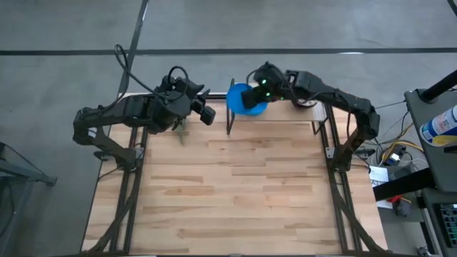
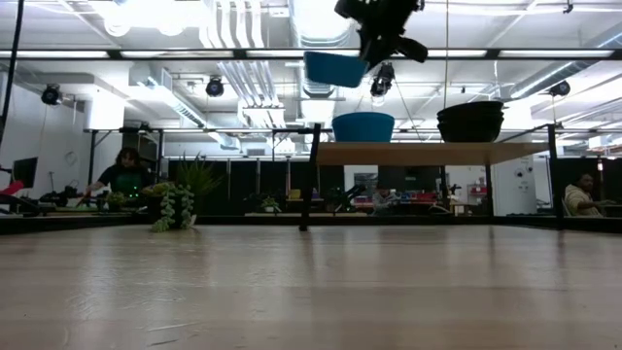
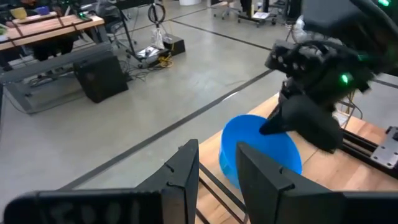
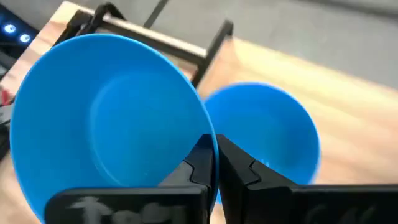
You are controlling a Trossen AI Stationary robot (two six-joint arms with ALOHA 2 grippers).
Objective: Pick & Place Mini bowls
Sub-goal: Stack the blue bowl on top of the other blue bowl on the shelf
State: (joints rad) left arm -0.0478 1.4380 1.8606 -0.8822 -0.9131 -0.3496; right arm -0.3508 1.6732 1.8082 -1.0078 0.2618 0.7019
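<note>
My right gripper [image 4: 214, 160] is shut on a plain bright blue mini bowl [image 4: 106, 124], held high over the raised wooden shelf [image 2: 428, 153] at the table's far edge. In the low view this bowl [image 2: 335, 68] hangs above a second blue mini bowl [image 2: 362, 126], which stands on its base on the shelf. The second bowl [image 4: 267, 134] shows just beyond the held one in the right wrist view. My left gripper [image 3: 217, 180] is open, level and left of the shelf [image 1: 206, 114], pointing at the bowls. The floral bowls are partly hidden in the high view. My right gripper pinches the blue bowl by its rim [image 4: 208, 140], with one finger [image 4: 196, 165] inside the bowl and the other [image 4: 242, 171] outside. The bowl is lifted clear and tilted, its opening turned toward the wrist camera, above the other blue bowl.
A dark bowl-shaped stack [image 2: 470, 122] sits on the shelf to the right of the blue bowl. A small green plant [image 2: 175, 206] stands at the far left. The shelf's black post [image 2: 309, 180] rises from the table. People sit in the room beyond. The near wooden tabletop [image 1: 235, 193] lies bare.
</note>
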